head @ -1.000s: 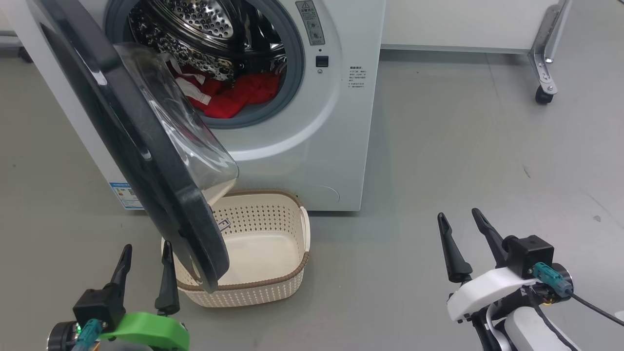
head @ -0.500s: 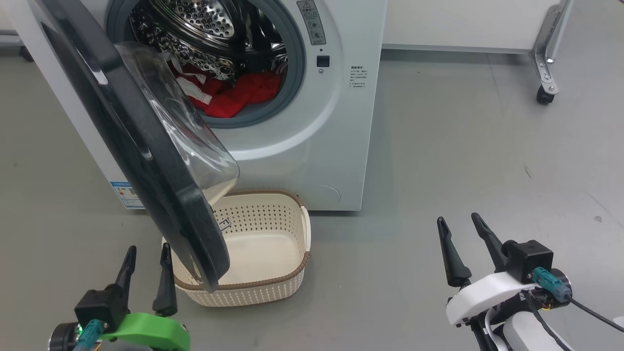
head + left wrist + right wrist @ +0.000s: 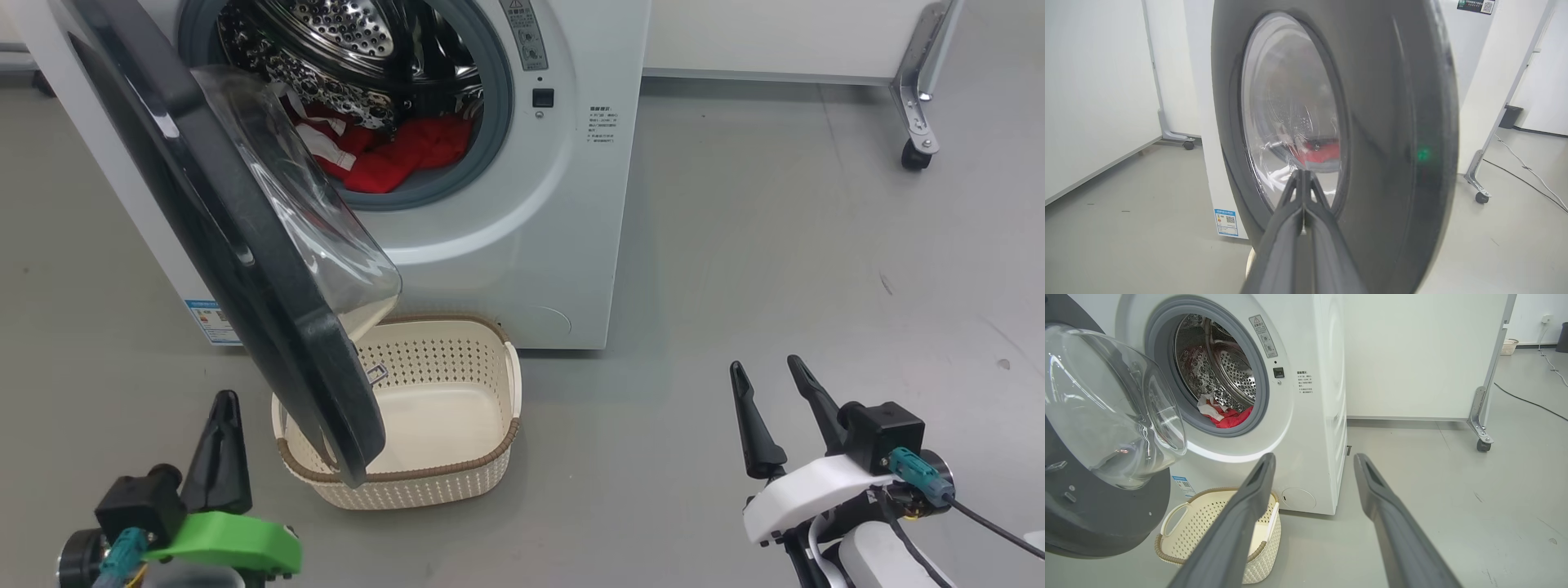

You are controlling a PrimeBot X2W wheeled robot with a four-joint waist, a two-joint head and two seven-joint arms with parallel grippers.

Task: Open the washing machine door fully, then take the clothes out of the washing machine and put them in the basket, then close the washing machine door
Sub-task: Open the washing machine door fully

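At the lower left, the left gripper (image 3: 224, 400) has its 2 fingers pressed together on nothing, pointing at the outer face of the washing machine door (image 3: 269, 327). The door stands part-way open, its glass bowl overhanging the basket (image 3: 424, 486), which sits on the floor against the washing machine (image 3: 522, 245). The red clothes (image 3: 408, 151) lie low in the drum. At the lower right, the right gripper (image 3: 766, 365) is spread wide over bare floor, well apart from the machine.
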